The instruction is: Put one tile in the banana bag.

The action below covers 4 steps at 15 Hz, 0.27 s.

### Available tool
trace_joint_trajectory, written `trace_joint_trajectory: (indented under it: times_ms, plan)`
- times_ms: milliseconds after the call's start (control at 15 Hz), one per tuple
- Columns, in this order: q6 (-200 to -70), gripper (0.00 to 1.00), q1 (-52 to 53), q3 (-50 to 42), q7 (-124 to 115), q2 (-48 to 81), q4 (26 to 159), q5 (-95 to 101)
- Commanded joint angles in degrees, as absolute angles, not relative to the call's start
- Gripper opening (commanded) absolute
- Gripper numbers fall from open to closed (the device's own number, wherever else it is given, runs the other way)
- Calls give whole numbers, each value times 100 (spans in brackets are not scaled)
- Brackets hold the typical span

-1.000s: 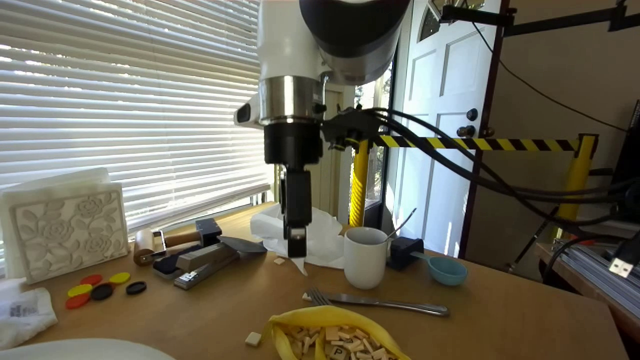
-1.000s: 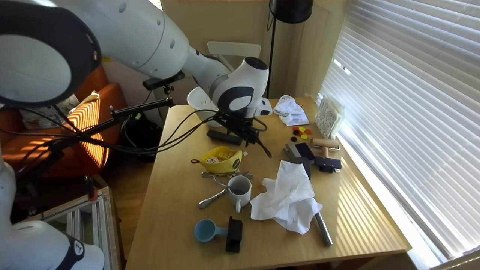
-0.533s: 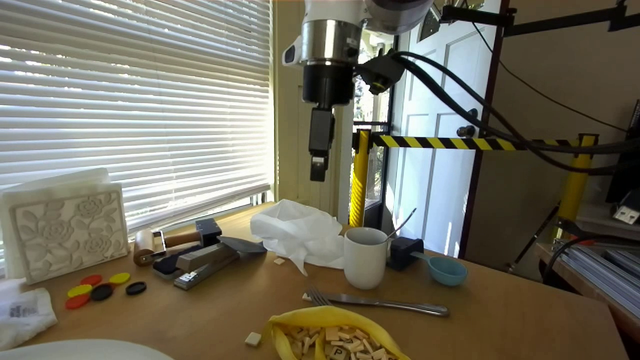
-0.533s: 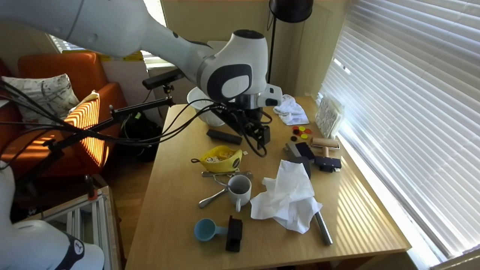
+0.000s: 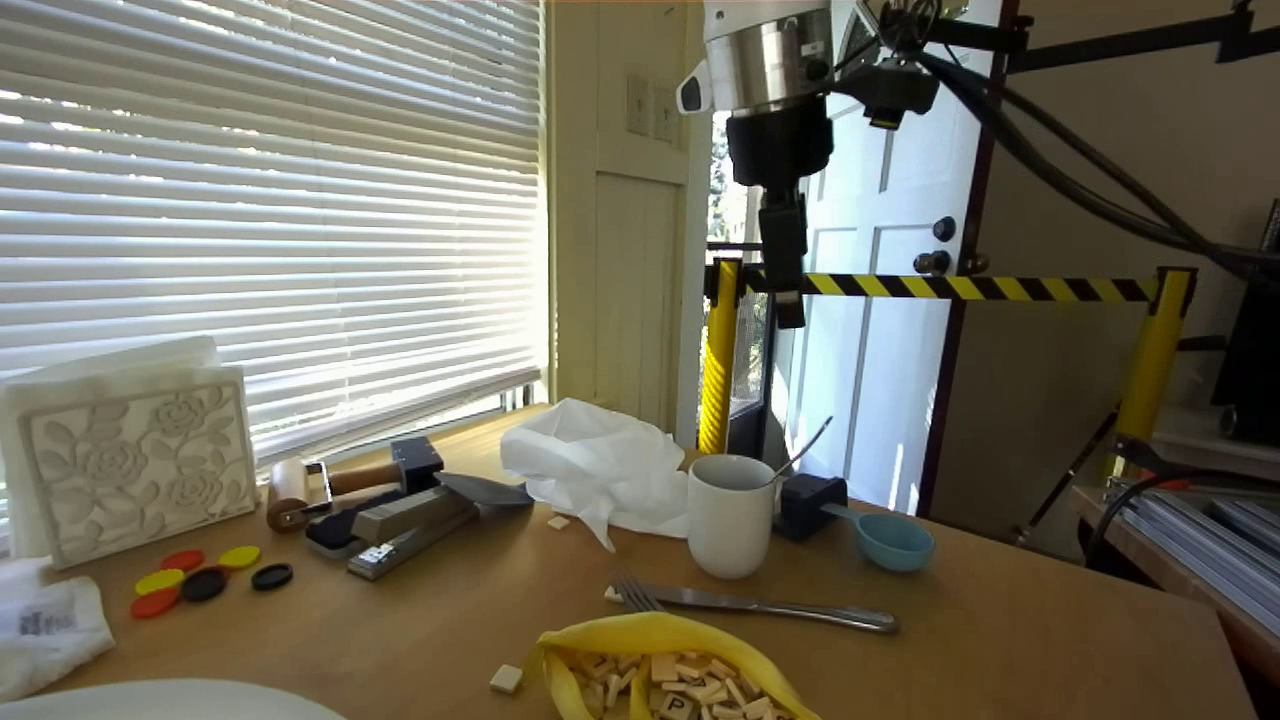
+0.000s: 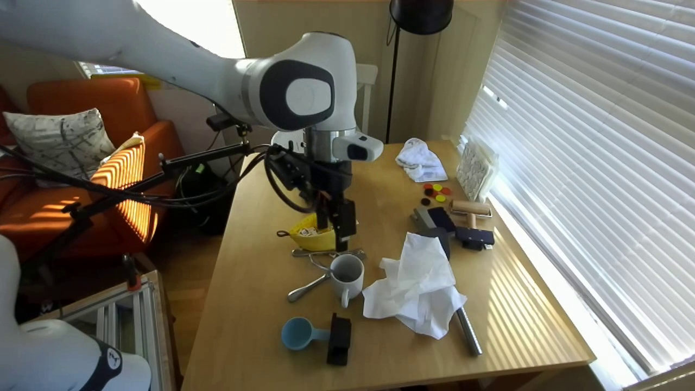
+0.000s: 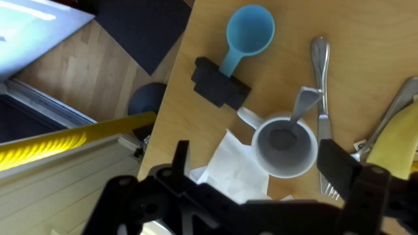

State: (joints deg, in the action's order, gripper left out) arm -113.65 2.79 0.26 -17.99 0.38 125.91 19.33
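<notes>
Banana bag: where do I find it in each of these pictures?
In an exterior view: banana bag cut off at the bottom edge, near the middle, mug above it.
In an exterior view: banana bag just left of and below centre, partly hidden, mug below it.
In the wrist view: banana bag cut off at the right edge, mug to its left.
Shared landmark: the mug.

An orange armchair (image 6: 127, 119), patterned cushion (image 6: 62, 141) and floor lamp (image 6: 422, 16) suggest a home.

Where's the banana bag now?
In an exterior view, the banana bag sits at bottom centre, right of a loose tile and in front of the fork.
</notes>
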Motion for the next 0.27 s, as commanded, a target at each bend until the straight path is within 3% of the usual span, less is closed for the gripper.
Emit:
trace_joint_trajectory:
  times_ms: [0, 200]
  plan:
    - [-11210, 100, 245, 91, -1841, -20, 12581, 1930]
    - [-11147, 100, 251, 101, -1877, -54, 12588, 1933]
